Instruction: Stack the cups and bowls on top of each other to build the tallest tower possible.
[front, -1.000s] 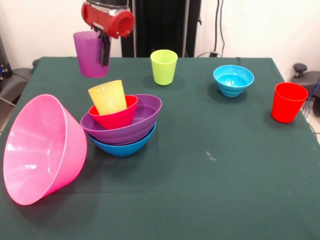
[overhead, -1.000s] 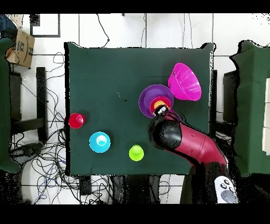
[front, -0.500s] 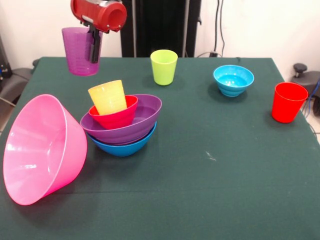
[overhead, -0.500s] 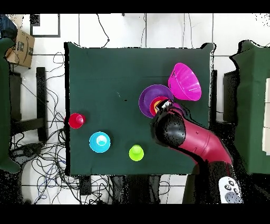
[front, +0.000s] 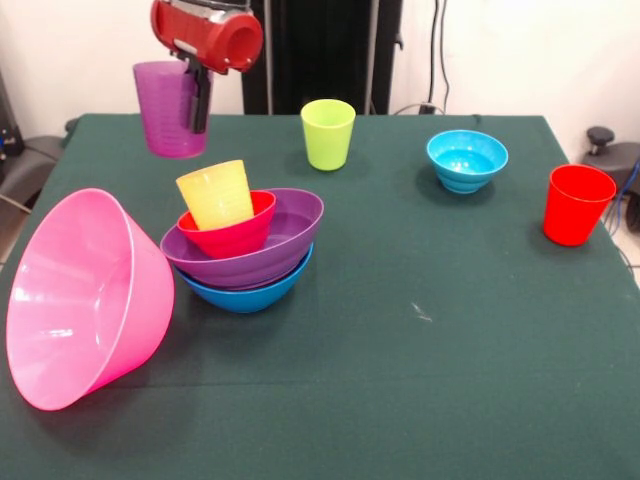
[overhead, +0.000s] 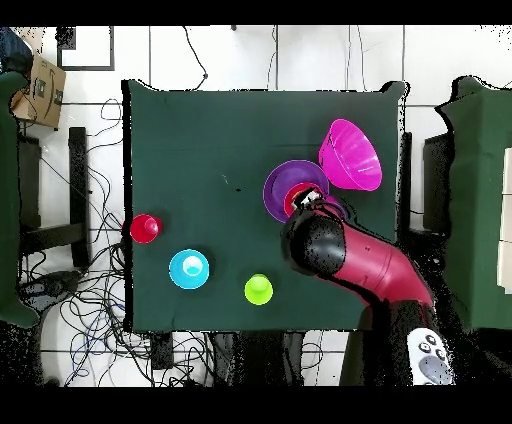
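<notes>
Tower (front: 245, 250) assembly is judged partly complete: medium blue bowl (front: 250, 293) at the base, large purple bowl (front: 255, 250), small red bowl (front: 235, 232) and tilted yellow cup (front: 215, 193) nested above, near the table's left side in the front view. The gripper (front: 197, 95) is closed on the purple cup's (front: 168, 110) rim, holding it in the air above and behind the pile. Green cup (front: 328, 133), light blue bowl (front: 466, 160), red cup (front: 577, 204) and the tipped pink bowl (front: 85, 295) remain unstacked. The overhead view hides the held cup under the arm (overhead: 350, 262) but shows the pink bowl (overhead: 352, 155) touching the pile.

cups (front: 172, 108): 4 | bowls (front: 467, 160): 5 | arm (front: 205, 32): 1
</notes>
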